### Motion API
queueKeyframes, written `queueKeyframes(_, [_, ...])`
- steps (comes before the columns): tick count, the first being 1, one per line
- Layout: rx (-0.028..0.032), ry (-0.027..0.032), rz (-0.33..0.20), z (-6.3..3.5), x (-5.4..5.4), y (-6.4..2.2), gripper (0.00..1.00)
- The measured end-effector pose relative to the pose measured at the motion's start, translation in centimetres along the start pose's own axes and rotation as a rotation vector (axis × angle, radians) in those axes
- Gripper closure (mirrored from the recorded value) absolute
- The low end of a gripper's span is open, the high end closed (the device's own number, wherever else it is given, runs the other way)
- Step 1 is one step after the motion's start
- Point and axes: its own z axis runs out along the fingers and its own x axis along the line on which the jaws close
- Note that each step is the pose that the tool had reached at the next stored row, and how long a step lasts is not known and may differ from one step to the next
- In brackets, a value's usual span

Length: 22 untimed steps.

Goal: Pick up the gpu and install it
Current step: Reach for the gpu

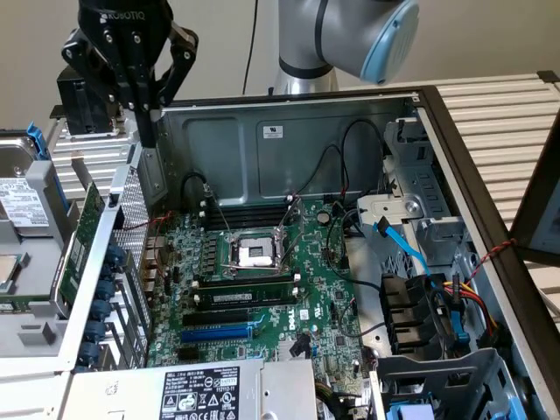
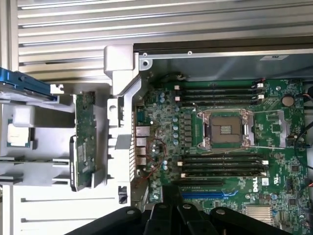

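Closest in the exterior view is the labelled power supply [image 1: 229, 390] at the front edge of the open computer case [image 1: 289, 140]. Beyond it lies the motherboard [image 1: 325, 299], with its blue expansion slot [image 1: 215, 332] bare. The gpu [image 1: 79, 241] is not in the case. It stands on edge in a grey rack [image 1: 44, 337] on the exterior view's left, just outside the perforated rear wall. The gripper [image 1: 150, 131] hangs above that wall, its fingers pressed together and pinching nothing, well clear of the card below it. In the wrist view, the gripper [image 2: 172, 193] shows its black fingertips closed against each other. They sit over the edge of the motherboard [image 2: 276, 164], close to the blue expansion slot [image 2: 205, 194], which takes no card. The gpu [image 2: 83, 142] rests upright in the grey rack [image 2: 44, 169], beside the case wall and apart from the fingers. By my reading the task is barely begun. The card is not yet grasped or lifted, so both picking it up and seating it in a slot remain to be done.
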Motion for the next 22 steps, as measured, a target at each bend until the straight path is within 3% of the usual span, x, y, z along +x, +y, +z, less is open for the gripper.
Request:
queueKeyframes(17, [-0.0011,-0.0001,0.0,1.46,7.5,-0.47,0.89])
queueKeyframes(22, [-0.0043,-0.0057,0.001,2.02,8.9,-0.57,0.89])
